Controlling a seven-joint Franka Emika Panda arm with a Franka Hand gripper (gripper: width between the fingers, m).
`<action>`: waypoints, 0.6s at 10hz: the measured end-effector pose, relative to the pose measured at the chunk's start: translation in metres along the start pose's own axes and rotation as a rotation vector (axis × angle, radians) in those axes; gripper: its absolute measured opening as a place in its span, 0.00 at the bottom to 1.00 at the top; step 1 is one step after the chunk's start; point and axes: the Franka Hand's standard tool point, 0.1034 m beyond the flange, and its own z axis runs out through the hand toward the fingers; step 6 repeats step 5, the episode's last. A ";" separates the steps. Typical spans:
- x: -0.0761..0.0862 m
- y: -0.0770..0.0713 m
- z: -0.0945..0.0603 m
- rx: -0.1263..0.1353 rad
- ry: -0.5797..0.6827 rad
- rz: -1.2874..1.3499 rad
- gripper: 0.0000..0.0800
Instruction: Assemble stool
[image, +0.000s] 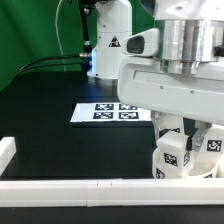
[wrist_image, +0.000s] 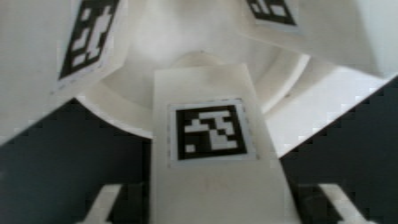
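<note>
On the black worktop (image: 50, 110), at the exterior view's lower right, the arm hangs over the stool parts, close against the white rail (image: 60, 190) that runs along the near edge. The marker board (image: 100, 113) lies flat farther back, toward the middle, apart from the work.

Under the wrist, the exterior view shows tagged legs (image: 172, 150) standing upright and close together, three of them, on the round white seat, whose lower edge the rail hides.

The wrist view gives the relation that matters. The seat (wrist_image: 125, 110), a pale round disc, lies straight below the gripper (wrist_image: 210, 205), and one leg (wrist_image: 214, 130) runs directly away from the fingers toward it, its long axis in line with the gripper's approach. Two more tagged legs (wrist_image: 93, 40) slant in from either side on the seat. The gripper is closed on the middle leg; its fingers are only dimly seen as pale bars at each side of it.

By my judgement the leg is being seated in, or turned into, its socket, so the next move depends on keeping that axis square to the disc.

The socket itself is hidden behind the leg, the seat's rim is cut off, and whether the leg's end has bottomed out cannot be told.
</note>
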 end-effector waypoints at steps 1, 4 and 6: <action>0.000 0.000 0.000 0.001 0.000 -0.003 0.43; 0.003 -0.005 -0.024 0.027 -0.008 -0.003 0.75; 0.007 -0.005 -0.042 0.033 -0.024 0.000 0.80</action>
